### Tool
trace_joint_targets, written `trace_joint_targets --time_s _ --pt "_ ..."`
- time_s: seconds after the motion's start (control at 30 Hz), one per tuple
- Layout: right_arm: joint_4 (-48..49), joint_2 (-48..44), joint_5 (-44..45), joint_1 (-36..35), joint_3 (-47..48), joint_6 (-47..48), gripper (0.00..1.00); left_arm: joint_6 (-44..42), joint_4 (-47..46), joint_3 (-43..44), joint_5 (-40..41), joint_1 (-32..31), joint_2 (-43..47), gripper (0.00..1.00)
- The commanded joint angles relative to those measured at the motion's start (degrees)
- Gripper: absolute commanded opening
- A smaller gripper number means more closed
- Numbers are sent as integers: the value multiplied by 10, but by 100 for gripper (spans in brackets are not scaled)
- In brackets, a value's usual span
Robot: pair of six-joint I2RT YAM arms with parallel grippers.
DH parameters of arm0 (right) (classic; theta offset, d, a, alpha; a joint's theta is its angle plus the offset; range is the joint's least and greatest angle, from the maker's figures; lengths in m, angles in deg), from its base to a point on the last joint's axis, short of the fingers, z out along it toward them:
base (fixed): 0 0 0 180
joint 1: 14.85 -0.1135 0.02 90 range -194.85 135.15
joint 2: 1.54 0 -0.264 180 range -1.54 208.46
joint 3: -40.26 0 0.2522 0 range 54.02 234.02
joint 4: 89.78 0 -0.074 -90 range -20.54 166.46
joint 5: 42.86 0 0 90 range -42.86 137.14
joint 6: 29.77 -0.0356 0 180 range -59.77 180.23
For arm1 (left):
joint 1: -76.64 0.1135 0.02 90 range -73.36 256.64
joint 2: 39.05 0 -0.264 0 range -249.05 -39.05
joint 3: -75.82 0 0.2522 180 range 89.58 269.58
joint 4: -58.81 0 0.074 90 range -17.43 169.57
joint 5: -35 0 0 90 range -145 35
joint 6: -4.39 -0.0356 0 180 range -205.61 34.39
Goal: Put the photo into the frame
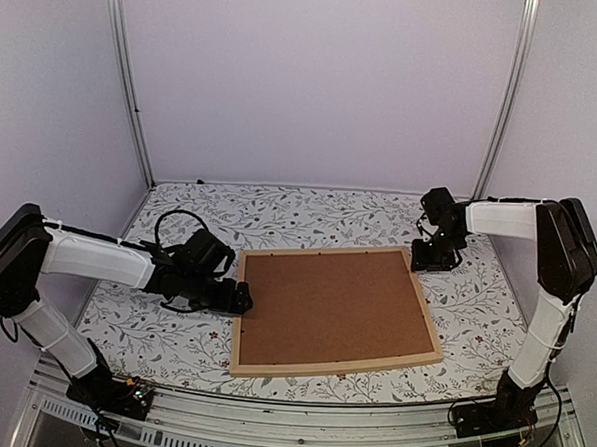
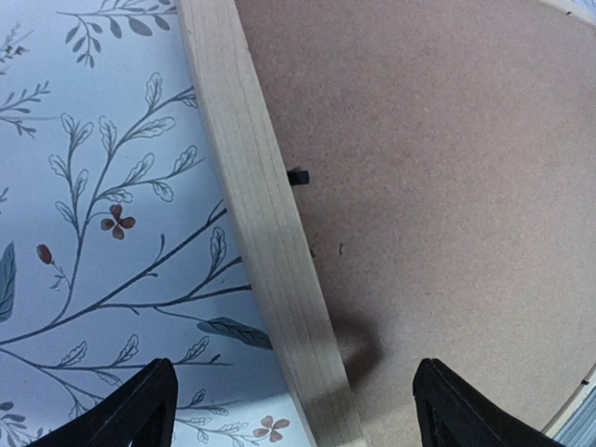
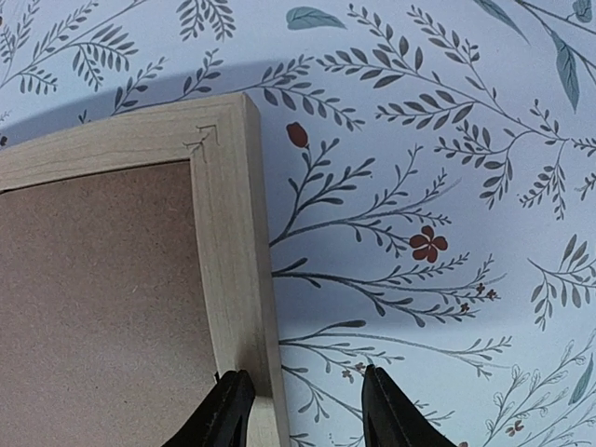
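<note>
The frame (image 1: 333, 369) lies flat mid-table, back side up, with a plain brown backing board (image 1: 329, 305) filling it. The photo is hidden. My left gripper (image 1: 240, 299) is at the frame's left rail (image 2: 261, 214). It is open wide, one finger over the tablecloth and the other over the board (image 2: 438, 186), holding nothing. My right gripper (image 1: 432, 259) is at the frame's far right corner (image 3: 228, 233). Its jaws (image 3: 303, 410) stand apart: one fingertip (image 3: 223, 410) is over the rail, the other over the cloth, gripping nothing.
A floral tablecloth (image 1: 309, 219) covers the table. White walls with metal posts (image 1: 131, 85) close in the back and sides. A small black retaining tab (image 2: 298, 175) sticks out from the left rail's inner edge onto the board.
</note>
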Motion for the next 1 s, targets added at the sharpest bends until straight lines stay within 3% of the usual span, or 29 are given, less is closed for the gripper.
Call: trace_joint_targets --time_s 0.0,0.97 --pt "-10 16 26 -11 19 4 45 -13 10 23 -2 -3 -26 91" --pt "-45 57 103 -100 31 -37 43 -6 -29 10 -43 -7 -70 90"
